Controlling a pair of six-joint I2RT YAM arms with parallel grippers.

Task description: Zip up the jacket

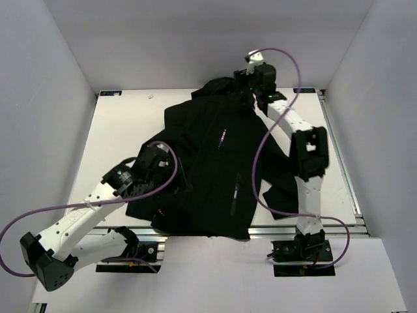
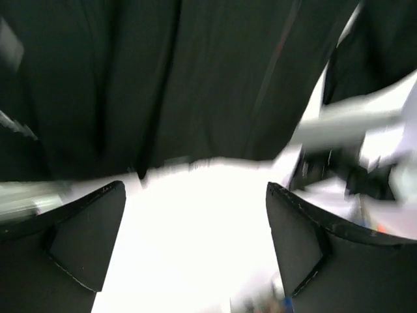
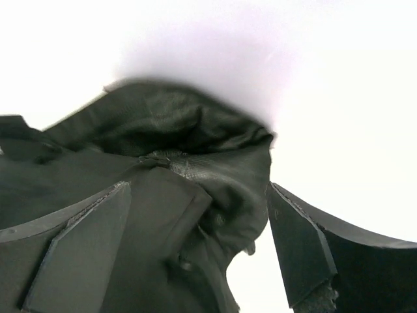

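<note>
The black jacket [image 1: 215, 169] lies spread on the white table [image 1: 124, 130], hood at the far end, with its centre zipper [image 1: 233, 195] running toward the near edge. My left gripper [image 1: 156, 160] is at the jacket's left edge. In the blurred left wrist view it [image 2: 195, 225] is open over bare table, with the jacket [image 2: 195, 78] just beyond the fingertips. My right gripper [image 1: 251, 88] reaches over the hood at the far end. In the right wrist view it [image 3: 199, 244] is open, with the jacket's collar fabric [image 3: 215, 176] lying between the fingers, not pinched.
Grey walls enclose the table on the left, right and far sides. A metal rail [image 1: 273, 229] runs along the near edge. Purple cables [image 1: 257, 169] loop from both arms, the right one over the jacket. A jacket sleeve [image 1: 283, 186] lies beside the right arm.
</note>
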